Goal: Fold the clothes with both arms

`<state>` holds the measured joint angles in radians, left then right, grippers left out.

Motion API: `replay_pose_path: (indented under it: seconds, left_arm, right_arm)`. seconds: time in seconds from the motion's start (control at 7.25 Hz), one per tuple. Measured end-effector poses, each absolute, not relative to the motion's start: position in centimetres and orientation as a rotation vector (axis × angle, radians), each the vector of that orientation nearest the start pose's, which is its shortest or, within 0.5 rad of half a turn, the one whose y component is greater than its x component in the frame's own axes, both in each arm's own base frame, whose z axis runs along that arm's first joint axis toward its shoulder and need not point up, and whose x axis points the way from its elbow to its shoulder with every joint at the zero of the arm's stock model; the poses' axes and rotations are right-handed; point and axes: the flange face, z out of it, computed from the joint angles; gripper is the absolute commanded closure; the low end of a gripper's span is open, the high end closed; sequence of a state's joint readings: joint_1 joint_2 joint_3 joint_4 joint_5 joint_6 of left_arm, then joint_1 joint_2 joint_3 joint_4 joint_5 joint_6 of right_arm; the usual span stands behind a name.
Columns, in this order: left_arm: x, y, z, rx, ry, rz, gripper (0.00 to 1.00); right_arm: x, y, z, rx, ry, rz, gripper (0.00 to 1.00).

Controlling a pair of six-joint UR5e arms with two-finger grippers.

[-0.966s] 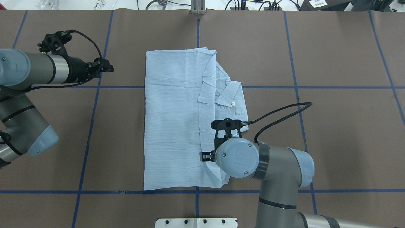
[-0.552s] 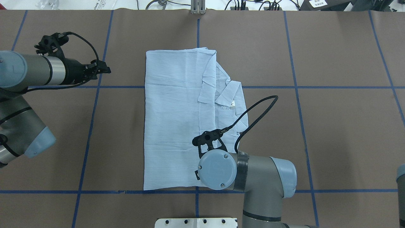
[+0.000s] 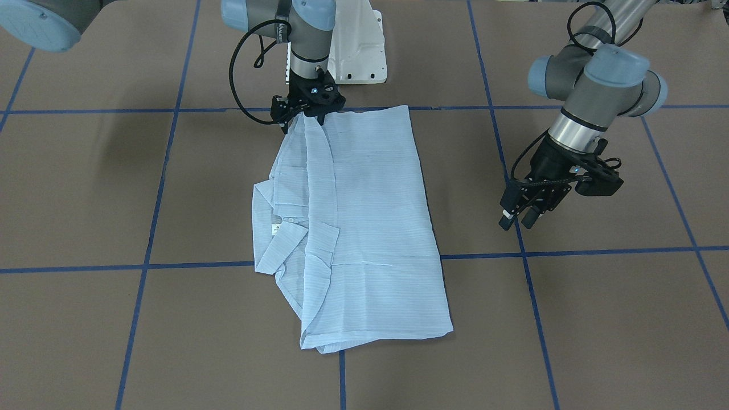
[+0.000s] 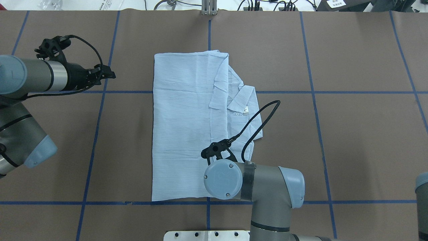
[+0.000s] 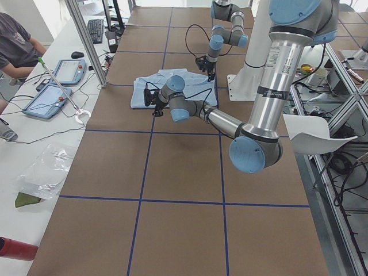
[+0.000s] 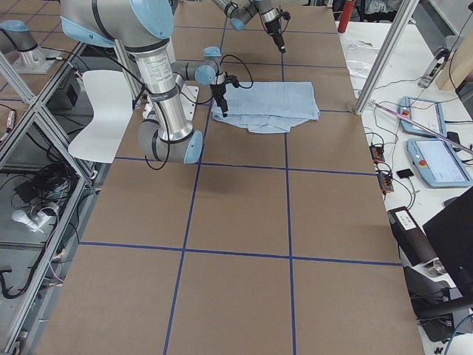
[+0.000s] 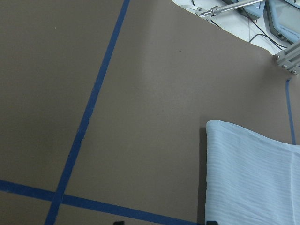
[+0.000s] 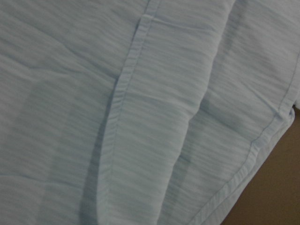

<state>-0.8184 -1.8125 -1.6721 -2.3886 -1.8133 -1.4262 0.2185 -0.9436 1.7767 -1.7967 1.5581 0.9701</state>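
The light blue shirt [image 4: 184, 127] [image 3: 370, 228] lies folded into a tall rectangle at the table's middle, collar and buttons on its right side in the overhead view. My right arm's wrist [image 4: 222, 179] hangs over the shirt's near hem and hides the gripper from above. In the front-facing view my right gripper [image 3: 310, 117] is down on that near corner, where the cloth bunches up to it; its fingers are open. Its wrist view is filled with close fabric [image 8: 140, 117]. My left gripper [image 4: 112, 74] [image 3: 517, 221] hovers open above bare table, left of the shirt's far corner [image 7: 253, 178].
Blue tape lines [image 4: 97, 134] grid the brown table cover. The white pedestal base [image 3: 359, 51] sits just behind the shirt's near hem. Cables and a metal post [image 4: 209, 8] line the far edge. A person [image 5: 17, 46] and tablets [image 5: 49, 98] are beyond it.
My right arm has swung left and toward the robot, carrying its gripper a little closer to the shirt's near hem. My left arm has drawn back slightly to the left.
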Motion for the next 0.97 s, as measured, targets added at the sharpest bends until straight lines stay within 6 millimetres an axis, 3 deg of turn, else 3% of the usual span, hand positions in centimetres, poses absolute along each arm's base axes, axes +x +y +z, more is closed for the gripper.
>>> replay_pose_path:
  seconds: [0.41,0.69,0.97]
  left_arm:
    - [32.9,-51.1,39.2,0.348,1.133,-0.455,0.33]
    - [32.7,-50.9,38.4,0.357,1.145,-0.451,0.33]
    - [32.5,-50.7,37.8,0.363,1.154,-0.449,0.33]
  right_arm:
    - [-58.1,-29.8,27.1,0.254,-0.508,-0.372,0.00]
    - [-53.4,-29.1,30.5,0.241,-0.494,-0.358,0.00]
    - [-51.0,-28.3,32.0,0.215,-0.496,-0.358,0.00]
